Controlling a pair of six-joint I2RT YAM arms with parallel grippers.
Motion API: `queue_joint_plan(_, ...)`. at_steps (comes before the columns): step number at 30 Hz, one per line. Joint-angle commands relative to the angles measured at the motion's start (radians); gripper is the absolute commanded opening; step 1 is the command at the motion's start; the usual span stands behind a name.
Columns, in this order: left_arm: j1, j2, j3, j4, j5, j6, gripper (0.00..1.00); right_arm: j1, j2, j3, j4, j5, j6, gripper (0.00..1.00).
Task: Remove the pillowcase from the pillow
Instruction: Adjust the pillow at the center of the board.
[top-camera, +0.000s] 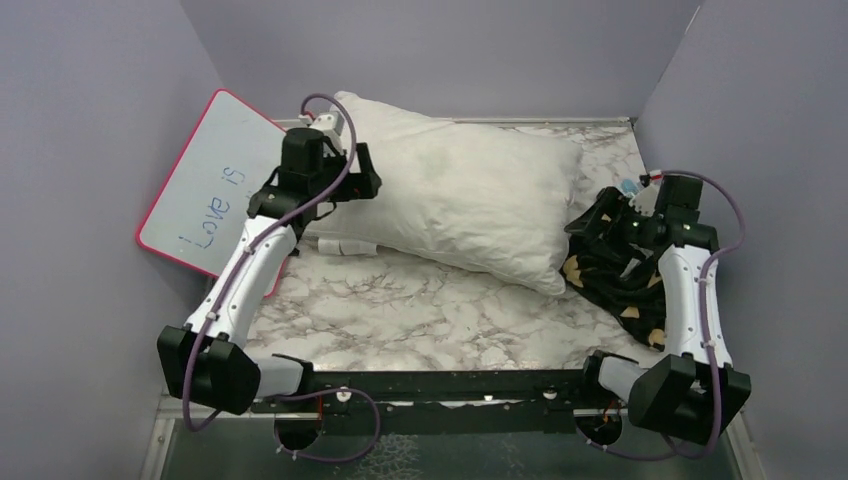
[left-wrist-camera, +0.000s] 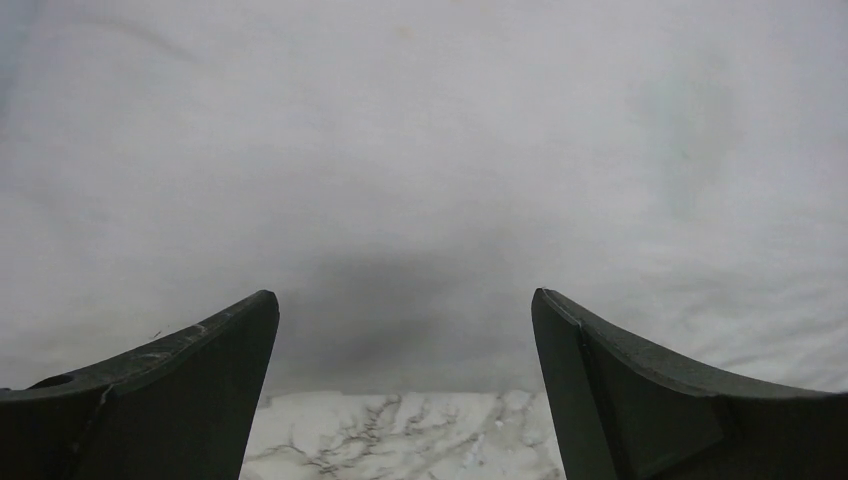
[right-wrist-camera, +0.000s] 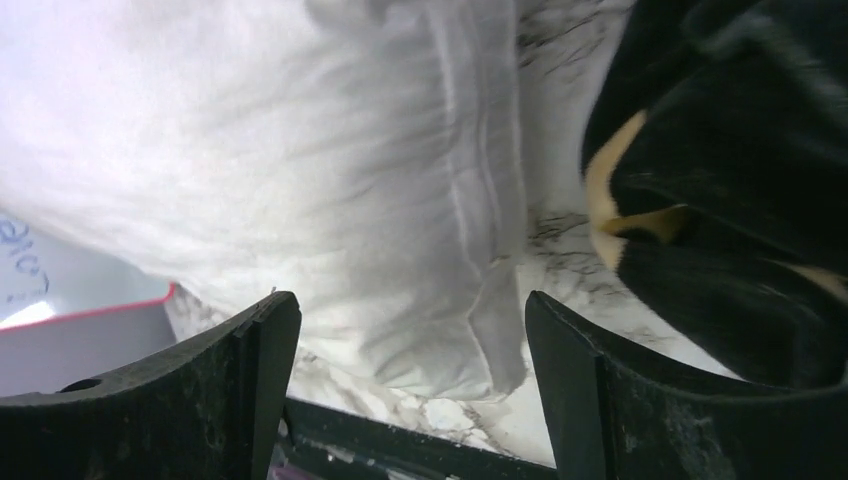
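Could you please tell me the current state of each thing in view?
pillowcase: off the pillow, crumpled on the table at right
pillow: bare, lying flat on the table
whiteboard: tilted against the left wall, written on
left pincer: open, empty
right pincer: open, empty

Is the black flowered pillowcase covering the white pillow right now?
No, the pillowcase lies crumpled on the marble table beside the bare pillow, off its right end in the top view.
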Motion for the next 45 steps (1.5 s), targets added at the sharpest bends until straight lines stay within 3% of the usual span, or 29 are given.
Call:
queue_joint_plan(1,0.264,0.062,0.060,-0.066,0.133,0.066,0.99,0.098,0.041,-0.051,0.098,-0.152,-0.004,0.88)
queue_joint_plan(3,0.324,0.098,0.064,-0.061,0.158,0.054,0.99,0.165,0.075,-0.074,0.146,-0.120,0.023,0.93)
queue_joint_plan(7,0.385,0.159,0.032,-0.031,0.154,0.029,0.99,0.269,0.186,-0.067,0.201,-0.009,0.066,0.90)
queue_joint_plan(11,0.388,0.153,-0.072,0.015,0.148,0.036,0.99,0.275,0.216,-0.053,0.221,0.095,0.067,0.61)
queue_joint_plan(13,0.388,0.155,-0.139,0.051,0.207,0.039,0.94,0.275,0.217,-0.050,0.232,0.108,0.059,0.51)
queue_joint_plan(14,0.388,0.162,-0.164,0.071,0.257,0.039,0.89,0.275,0.220,-0.049,0.238,0.096,0.054,0.46)
queue_joint_plan(16,0.388,0.180,-0.210,0.113,0.393,0.028,0.57,0.275,0.230,-0.049,0.249,0.072,0.047,0.38)
queue_joint_plan(19,0.387,0.174,-0.251,0.147,0.489,-0.009,0.21,0.275,0.249,-0.031,0.234,0.100,0.033,0.26)
queue_joint_plan(22,0.387,0.107,-0.278,0.135,0.506,-0.034,0.00,0.275,0.263,0.012,0.211,0.155,0.019,0.20)
queue_joint_plan(27,0.375,-0.101,-0.328,0.039,0.501,-0.126,0.00,0.275,0.276,0.088,0.193,0.224,0.005,0.20)
queue_joint_plan(34,0.343,-0.370,-0.303,-0.241,0.438,-0.173,0.00,0.275,0.268,0.154,0.116,0.161,-0.020,0.20)
queue_joint_plan(38,0.338,-0.448,-0.290,-0.326,0.293,-0.177,0.00,0.275,0.198,0.085,0.150,0.031,-0.051,0.20)
queue_joint_plan(39,0.338,-0.454,-0.283,-0.333,0.260,-0.174,0.04,0.275,0.187,0.073,0.144,-0.006,-0.057,0.21)
queue_joint_plan(42,0.338,-0.439,-0.229,-0.357,0.170,-0.153,0.57,0.275,0.164,0.073,0.067,0.005,-0.081,0.31)
queue_joint_plan(45,0.337,-0.414,-0.159,-0.371,0.074,-0.128,0.75,0.275,0.088,0.086,0.044,0.075,-0.102,0.52)
